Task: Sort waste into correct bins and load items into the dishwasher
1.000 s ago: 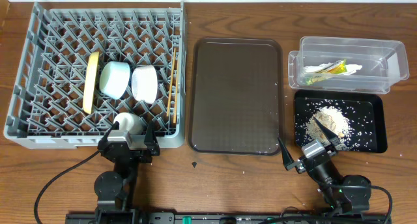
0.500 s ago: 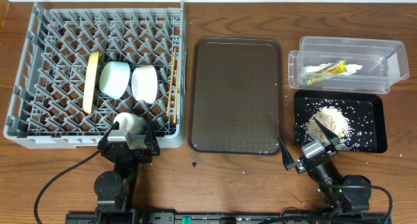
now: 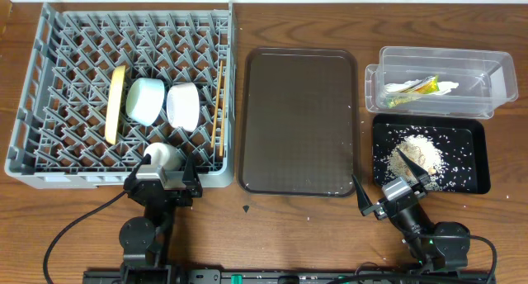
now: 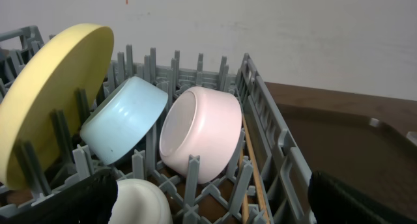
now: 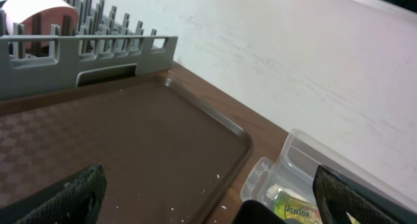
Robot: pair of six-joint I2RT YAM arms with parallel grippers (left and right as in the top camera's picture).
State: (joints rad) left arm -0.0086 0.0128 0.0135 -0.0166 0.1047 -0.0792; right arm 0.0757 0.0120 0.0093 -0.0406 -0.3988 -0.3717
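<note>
The job looks finished: dishes (image 3: 147, 101) stand in the rack (image 3: 49, 86) left of the brown tray (image 3: 301, 119), rubbish (image 3: 421, 87) lies in the bins (image 3: 437, 51) right of it, and the left gripper (image 3: 161, 175) and right gripper (image 3: 378, 165) gape empty.

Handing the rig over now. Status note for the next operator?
Left pincer: open, empty, at the front edge of the rack, by the small white cup.
Right pincer: open, empty, beside the black tray.
In rack: yellow plate, light blue bowl, pale pink bowl, cup, chopsticks.
Clear tub: wrapper, tissue. Black tray: food scraps.
Done: sorting and loading look complete.
To do: probably only stray crumbs on the brown serving tray.
</note>
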